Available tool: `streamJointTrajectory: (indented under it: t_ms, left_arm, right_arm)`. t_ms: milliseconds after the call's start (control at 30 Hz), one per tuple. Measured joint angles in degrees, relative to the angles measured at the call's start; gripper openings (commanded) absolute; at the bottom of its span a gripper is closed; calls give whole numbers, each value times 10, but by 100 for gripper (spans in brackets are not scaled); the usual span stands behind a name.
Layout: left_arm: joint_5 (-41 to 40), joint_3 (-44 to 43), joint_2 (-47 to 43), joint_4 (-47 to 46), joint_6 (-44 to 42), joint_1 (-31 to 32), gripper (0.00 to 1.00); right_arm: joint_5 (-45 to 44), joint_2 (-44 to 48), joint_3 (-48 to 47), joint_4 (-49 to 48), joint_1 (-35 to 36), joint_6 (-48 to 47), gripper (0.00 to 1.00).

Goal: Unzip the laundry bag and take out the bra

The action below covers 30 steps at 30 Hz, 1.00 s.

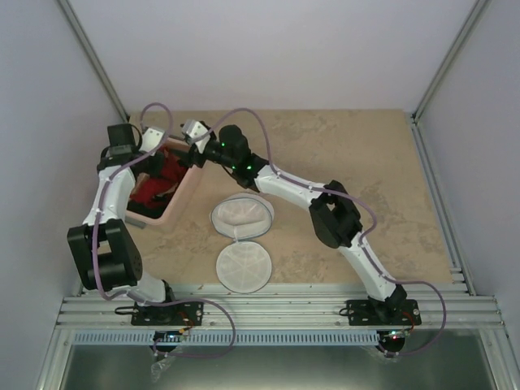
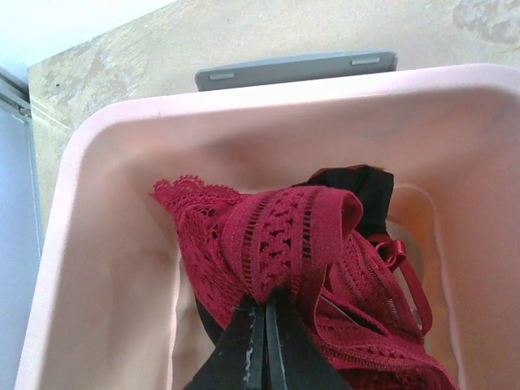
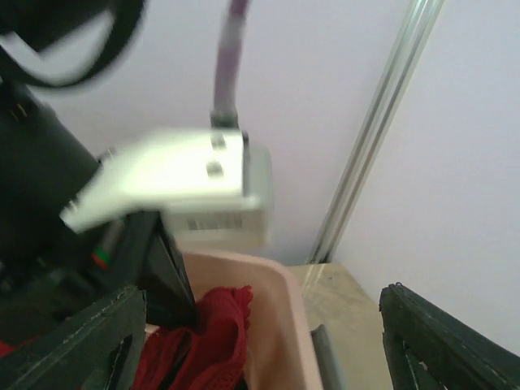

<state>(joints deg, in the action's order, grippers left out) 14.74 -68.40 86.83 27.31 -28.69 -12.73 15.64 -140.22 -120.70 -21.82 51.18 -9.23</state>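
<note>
**Bra out of the bag, down in the bin**

My left fingers [image 2: 266,325] are pressed shut on a fold of red lace: that is the bra [image 2: 284,244], and I have it by its band. It hangs low inside the pink bin [image 2: 122,162], draped over a black garment [image 2: 361,191] that lies under and behind it. My right fingers [image 1: 192,153] are spread wide above the bin's right wall, toward its far end, with nothing between them.

The laundry bag [image 1: 242,216] sits well apart in the middle of the table [image 1: 366,162]. It is unzipped, and its round lid [image 1: 242,266] is flopped flat toward my bases. I see only white mesh inside it.

As I judge it, the unzipping and the pulling-out are done, and I am at the putting-down. What comes next is to part my left fingers so the lace drops free. Then I should lift straight up, so that no strap catches on a finger. My right arm must back off first, since the two wrists are crowded close over the bin.
</note>
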Motion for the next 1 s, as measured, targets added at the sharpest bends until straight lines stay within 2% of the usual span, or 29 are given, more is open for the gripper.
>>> streamJointTrajectory:
  t_ms: [267, 300, 400, 467, 533, 600, 800, 1000]
  left_arm:
    - [-49, -7, 46, -6, 0, 59, 0]
    - [-50, -9, 56, -5, 0, 67, 4]
    - [-47, -9, 67, 2, -6, 81, 53]
    - [-43, -10, 70, 8, -7, 86, 75]
    - [-42, -17, 71, 16, 3, 87, 89]
    - [-47, -35, 70, 23, 19, 87, 98]
    - [-44, -96, 31, 53, 63, 86, 99]
    - [-8, -100, -37, 83, 62, 86, 99]
  right_arm:
    - [-29, 153, 151, -11, 0, -17, 82]
    - [-35, 178, 182, -15, 0, -19, 83]
    - [-46, 235, 236, -1, -2, -21, 83]
    - [-48, 279, 256, 34, -6, -17, 83]
    - [-46, 314, 261, 74, -13, -14, 83]
    - [-36, 357, 268, 126, -24, -12, 82]
    - [11, 495, 347, 274, -52, 3, 79]
    - [39, 572, 468, 341, -59, 36, 78]
